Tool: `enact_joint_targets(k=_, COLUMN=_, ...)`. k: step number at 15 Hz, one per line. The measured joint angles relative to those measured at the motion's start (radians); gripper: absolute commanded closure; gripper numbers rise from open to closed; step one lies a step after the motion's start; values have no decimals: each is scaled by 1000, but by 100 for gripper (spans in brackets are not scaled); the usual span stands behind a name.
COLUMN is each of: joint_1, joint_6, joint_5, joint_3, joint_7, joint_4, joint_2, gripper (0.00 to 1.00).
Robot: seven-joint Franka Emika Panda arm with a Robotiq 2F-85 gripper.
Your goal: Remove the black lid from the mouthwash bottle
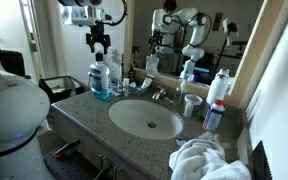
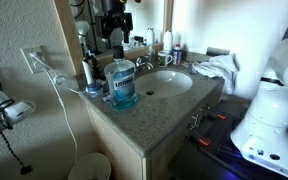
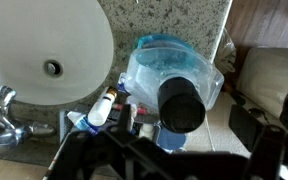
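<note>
Leftmost on the speckled stone counter (image 1: 76,108) in an exterior view stands the mouthwash bottle (image 1: 101,82), upright at the back corner near the mirror, with blue liquid in its lower part. The gripper (image 1: 99,43) hangs straight above it with its fingers spread and pointing down, holding nothing. Just beside the bottle, to its right, is a taller slim clear bottle (image 1: 115,71). Further right lies the oval white sink basin (image 1: 144,120) with the chrome faucet (image 1: 161,94) behind it. Then come a white cup (image 1: 192,103) and a white spray bottle (image 1: 219,88) against the mirror. A crumpled white towel (image 1: 204,160) lies at the front right edge of the counter.

From the wrist view, the basin fills the upper left, with its drain (image 3: 52,68) showing. To the right of it the black lid (image 3: 182,103) sits on the neck of the mouthwash bottle, seen from above and near the middle of the frame. The dark fingers (image 3: 252,130) stand wide apart on either side, and they are still just above the lid.
</note>
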State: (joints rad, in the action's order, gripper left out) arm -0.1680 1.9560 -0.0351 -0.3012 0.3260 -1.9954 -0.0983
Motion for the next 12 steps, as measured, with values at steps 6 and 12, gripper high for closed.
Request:
enact_joint_targets(k=6, joint_1=-3, joint_6=0, joint_5=0, joint_3=1, joint_7=20, joint_4=-7, joint_2=1, gripper=64)
enact_joint_targets(k=12, joint_1=-11, joint_6=0, joint_5=0, joint_3=3, joint_7=35, joint_4=-7, joint_2=1, gripper=80)
